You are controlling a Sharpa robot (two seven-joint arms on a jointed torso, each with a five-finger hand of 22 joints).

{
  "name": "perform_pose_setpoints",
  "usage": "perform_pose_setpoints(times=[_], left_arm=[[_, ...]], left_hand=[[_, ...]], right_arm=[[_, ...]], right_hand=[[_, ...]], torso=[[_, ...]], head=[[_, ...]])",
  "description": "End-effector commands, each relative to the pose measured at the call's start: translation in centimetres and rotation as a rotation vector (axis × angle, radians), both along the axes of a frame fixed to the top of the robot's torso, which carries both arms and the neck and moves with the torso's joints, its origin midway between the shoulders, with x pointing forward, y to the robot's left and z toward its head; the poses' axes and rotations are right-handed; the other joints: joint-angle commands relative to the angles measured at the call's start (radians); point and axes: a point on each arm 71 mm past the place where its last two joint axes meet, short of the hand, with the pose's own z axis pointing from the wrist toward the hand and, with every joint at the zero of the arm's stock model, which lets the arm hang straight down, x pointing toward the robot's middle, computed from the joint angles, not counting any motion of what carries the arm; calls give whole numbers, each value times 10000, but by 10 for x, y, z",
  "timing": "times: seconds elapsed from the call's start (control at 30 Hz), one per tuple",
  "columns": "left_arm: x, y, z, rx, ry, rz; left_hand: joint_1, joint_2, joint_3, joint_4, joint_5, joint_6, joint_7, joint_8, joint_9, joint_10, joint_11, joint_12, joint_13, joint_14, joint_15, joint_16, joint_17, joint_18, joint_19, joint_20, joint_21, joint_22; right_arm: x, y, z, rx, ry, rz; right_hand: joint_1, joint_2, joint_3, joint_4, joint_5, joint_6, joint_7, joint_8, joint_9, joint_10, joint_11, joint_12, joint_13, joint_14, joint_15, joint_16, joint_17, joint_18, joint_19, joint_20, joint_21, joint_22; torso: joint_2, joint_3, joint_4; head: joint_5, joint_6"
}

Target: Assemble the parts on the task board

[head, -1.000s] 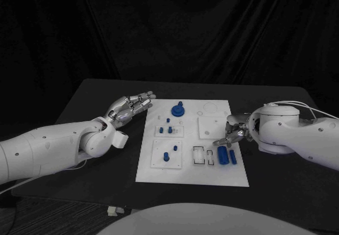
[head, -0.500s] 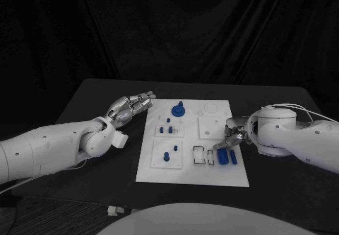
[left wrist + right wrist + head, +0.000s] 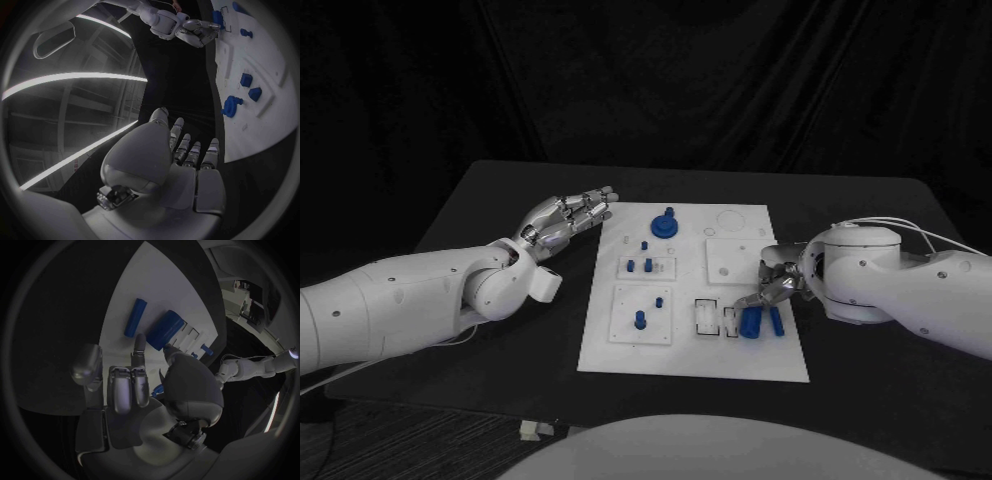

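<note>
Left hand (image 3: 568, 222), smooth silver metal, hovers left of centre over the matte black bench (image 3: 488, 200) beside the task board (image 3: 692, 360); fingers (image 3: 187, 150) straight, slightly apart, holding nothing. Task board: flat white rectangular plate at frame centre, small glossy blue parts (image 3: 646, 265) seated in its recesses. Right hand (image 3: 780, 281) at the board's right edge, fingers (image 3: 139, 352) touching a blue cylinder (image 3: 753, 321); a slimmer blue bar (image 3: 776, 321) just beside it. Cannot tell whether it grips.

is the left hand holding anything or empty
Empty. The left hand hovers beside the task board with its fingers extended and nothing in the palm; the left wrist view shows the same.
</note>
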Motion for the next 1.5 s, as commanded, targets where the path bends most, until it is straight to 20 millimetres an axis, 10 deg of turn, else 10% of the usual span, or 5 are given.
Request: perform_pose_setpoints(times=[0.03,0.43,1.5], left_arm=[[-1,0,8,-705,-906,20],[0,-1,7,-702,-852,-32],[1,-1,6,-676,-815,-42]], left_hand=[[46,30,64,9,69,18,61,44,12,9,51,32,9,34,59,65,11,167,37,36,37,-1],[81,26,82,-8,87,-12,82,40,9,1,76,17,6,37,89,71,12,177,42,44,40,6],[129,24,109,-30,109,-18,100,40,9,-24,95,-29,-2,39,117,76,13,187,45,50,42,6]], right_arm=[[-1,-1,-3,-221,56,-48],[-3,3,-8,379,215,-446],[-3,11,1,1980,-328,-1285]], right_hand=[[188,145,114,-51,293,-128,-2,-124,36,1044,103,35,2635,1064,100,30,2633,39,-101,29,-76,1325],[792,295,358,-440,1563,-220,43,-416,157,1044,149,35,2635,1064,144,30,2633,95,-192,85,-429,1250],[1050,264,395,-741,1538,-350,-13,-183,955,1044,88,35,2635,1064,80,30,2633,158,-277,42,-855,1164]], torso=[[9,0,-1],[0,1,-1],[3,8,-1]], head=[[-31,-1],[-110,-1],[-193,-1]])
